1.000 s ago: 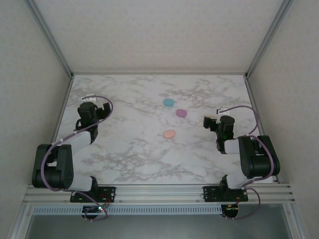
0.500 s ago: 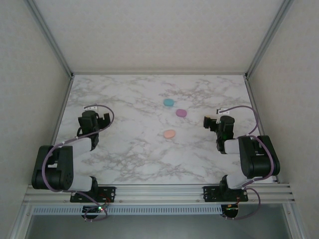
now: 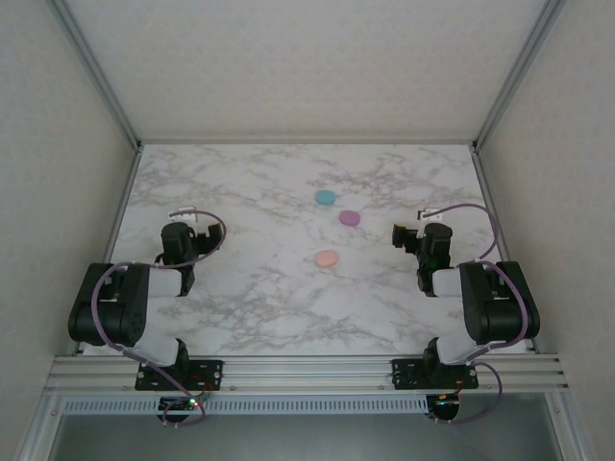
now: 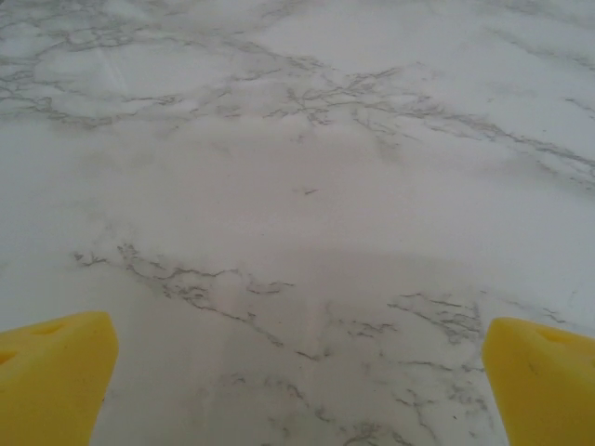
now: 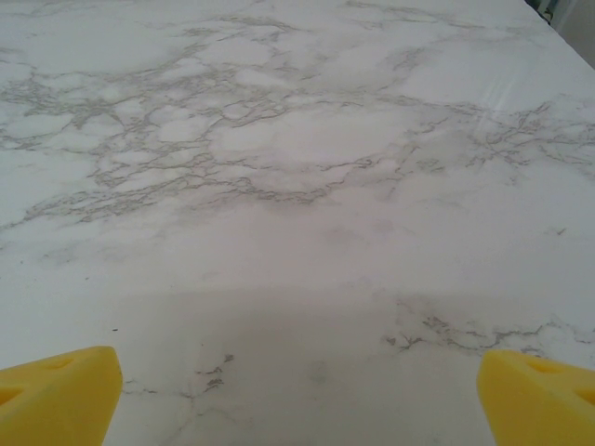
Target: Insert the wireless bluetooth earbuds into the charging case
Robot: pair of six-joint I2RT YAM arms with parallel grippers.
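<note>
Above the table [image 4: 307, 139], end effectors [image 4: 297, 376] [image 5: 297, 395] wide, empty.

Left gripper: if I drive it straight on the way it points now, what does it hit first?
Probably the bare marble table: the left gripper looks tilted down at it, and nothing lies ahead of its open fingers in the wrist view. How soon is unclear.
</note>
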